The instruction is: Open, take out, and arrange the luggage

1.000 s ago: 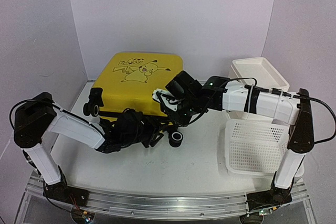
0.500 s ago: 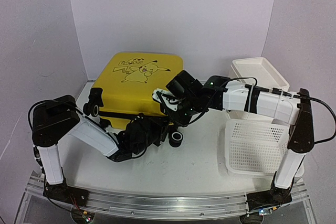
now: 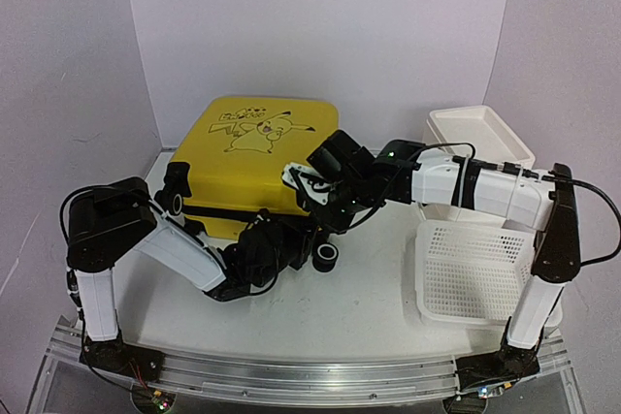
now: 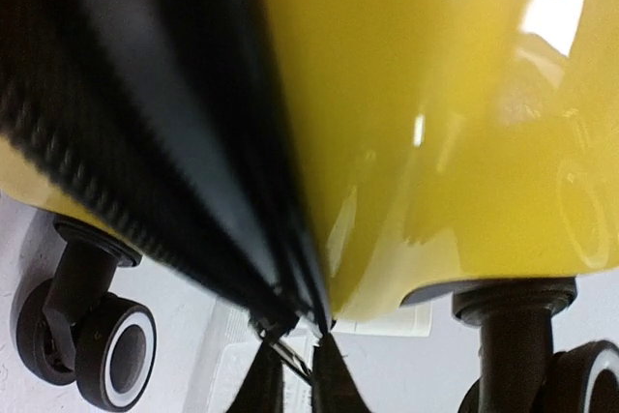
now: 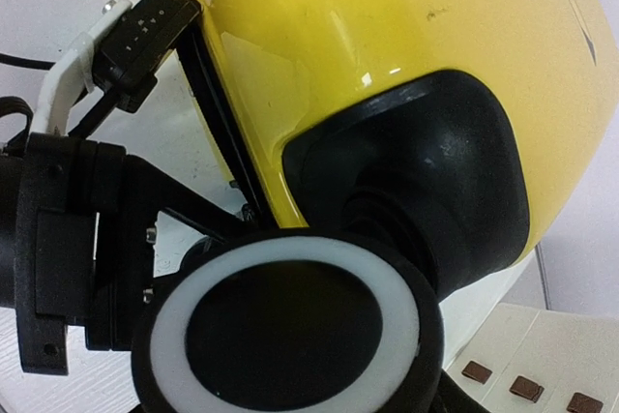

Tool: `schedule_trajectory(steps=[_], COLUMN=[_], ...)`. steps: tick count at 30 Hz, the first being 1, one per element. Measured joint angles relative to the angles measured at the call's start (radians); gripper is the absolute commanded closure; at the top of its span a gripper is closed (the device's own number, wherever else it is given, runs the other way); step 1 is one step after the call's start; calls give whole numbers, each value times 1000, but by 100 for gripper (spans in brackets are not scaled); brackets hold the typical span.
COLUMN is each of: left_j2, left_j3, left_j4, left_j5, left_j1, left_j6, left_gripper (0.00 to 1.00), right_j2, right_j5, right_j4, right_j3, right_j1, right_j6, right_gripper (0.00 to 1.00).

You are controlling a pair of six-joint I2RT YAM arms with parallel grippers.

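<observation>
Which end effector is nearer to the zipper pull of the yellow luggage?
Left. The left end effector pinches the zipper pull at the front edge of the luggage; the right end effector is farther off, by a corner wheel.

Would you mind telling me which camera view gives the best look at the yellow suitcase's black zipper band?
The left wrist view: the zipper band fills its left half, running down to the left claw. The top view shows only a short stretch beside the left arm; the right wrist view shows a thin edge.
</observation>
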Motion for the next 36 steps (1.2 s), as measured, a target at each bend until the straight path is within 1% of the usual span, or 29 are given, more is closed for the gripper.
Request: schedule_trajectory(steps=[3,9,17,20,22,25,29,31,32,33,34,36], left_j2=[3,-32,-241,-346,-430,-624,-886,-1019,-1081,-1132,-1163,-1186], left_j3=[-17,-112,-340,-425,-478,-528,-517,-523,-525,-522,-513,-449], left_j4=[-14,50,54,29,-24,-198,-468,-573,-621,-667,-715,-872], left_j5=[14,27,13,12,9,-16,-58,-80,-80,-74,-69,-59], left_j1=[-2,11,52,104,133,161,162,176,192,210,224,237], left_j6=[6,37,100,141,163,222,321,376,423,480,533,623], left_gripper=[100,100,100,100,100,100,100,100,98,91,83,61], right_j2=[-5,-18,-44,-52,-58,-67,-80,-85,-87,-89,-90,-90], right_j5=[8,-7,-76,-101,-112,-113,-101,-96,-96,-97,-97,-95], right_j4=[4,30,65,76,81,83,68,62,62,63,64,68], right_j3=[-1,-36,-75,-87,-97,-109,-121,-126,-129,-132,-135,-139], right_j1=[0,-1,-16,-19,-21,-29,-45,-51,-54,-55,-56,-56], right_j6=[8,38,76,88,92,100,108,114,117,121,128,142], right_gripper=[100,100,100,100,100,100,100,100,100,100,100,100])
